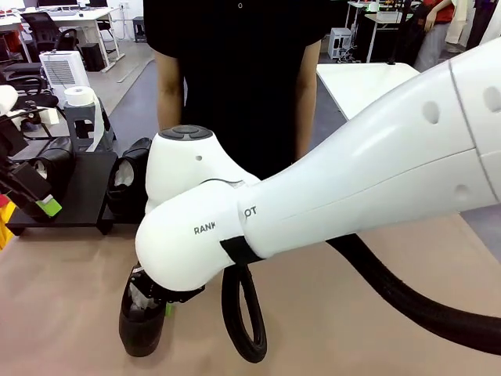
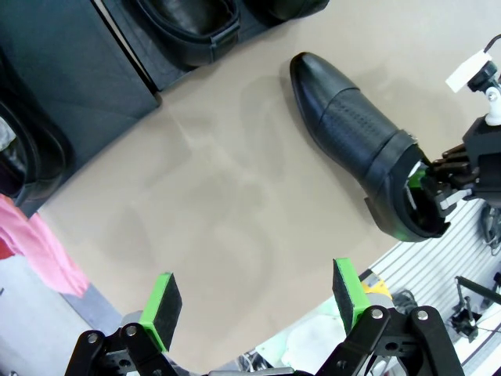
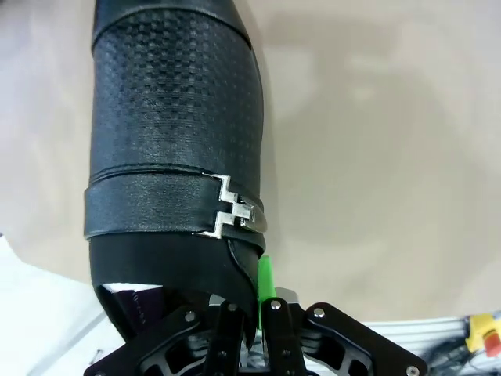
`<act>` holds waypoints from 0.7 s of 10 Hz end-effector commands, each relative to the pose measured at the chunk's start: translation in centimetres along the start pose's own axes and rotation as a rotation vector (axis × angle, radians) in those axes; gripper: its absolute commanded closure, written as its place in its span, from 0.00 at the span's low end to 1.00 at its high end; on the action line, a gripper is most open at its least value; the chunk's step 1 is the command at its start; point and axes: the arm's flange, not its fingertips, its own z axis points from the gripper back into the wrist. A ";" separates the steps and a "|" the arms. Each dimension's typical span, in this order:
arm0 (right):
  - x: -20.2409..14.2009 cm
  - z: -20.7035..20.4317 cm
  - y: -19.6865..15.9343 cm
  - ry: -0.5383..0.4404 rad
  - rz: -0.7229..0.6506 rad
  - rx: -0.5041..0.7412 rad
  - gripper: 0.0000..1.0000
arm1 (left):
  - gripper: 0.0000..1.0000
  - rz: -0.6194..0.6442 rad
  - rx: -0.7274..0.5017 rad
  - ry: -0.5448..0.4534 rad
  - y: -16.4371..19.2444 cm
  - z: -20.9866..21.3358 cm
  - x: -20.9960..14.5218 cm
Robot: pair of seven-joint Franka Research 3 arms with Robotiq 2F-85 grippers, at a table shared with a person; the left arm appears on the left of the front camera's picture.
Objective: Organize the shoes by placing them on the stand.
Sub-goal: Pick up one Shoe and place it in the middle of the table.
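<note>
Right hand (image 3: 249, 313) is clamped on the heel-side rim of one black shoe (image 3: 176, 133), which rests on the tan worktop (image 1: 352, 313) near its front edge, toe pointing away from the hand (embossed textured upper, strap with a silver buckle, smooth glossy toe). Left hand (image 2: 254, 301) hangs with fingers spread wide and nothing between them, well apart from that shoe, over the worktop's left part just off the black stand (image 1: 86, 188), where other shoes (image 1: 129, 176) sit.
</note>
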 end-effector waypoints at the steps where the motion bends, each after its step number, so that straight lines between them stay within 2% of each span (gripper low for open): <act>1: 0.2 -0.5 0.8 -0.039 0.026 -0.022 1.00 | 0.00 0.004 -0.006 -0.018 0.0 -0.1 0.0; 2: 0.5 -0.8 0.4 -0.024 0.032 -0.021 0.86 | 0.00 0.004 -0.006 -0.018 0.0 -0.1 0.0; 6: 0.6 -1.1 -0.4 0.014 0.046 -0.032 0.09 | 0.00 0.004 -0.006 -0.018 0.0 -0.1 0.0; 7: 0.4 -0.6 -0.6 0.002 0.040 -0.027 0.00 | 0.00 0.004 -0.006 -0.018 0.0 -0.1 0.0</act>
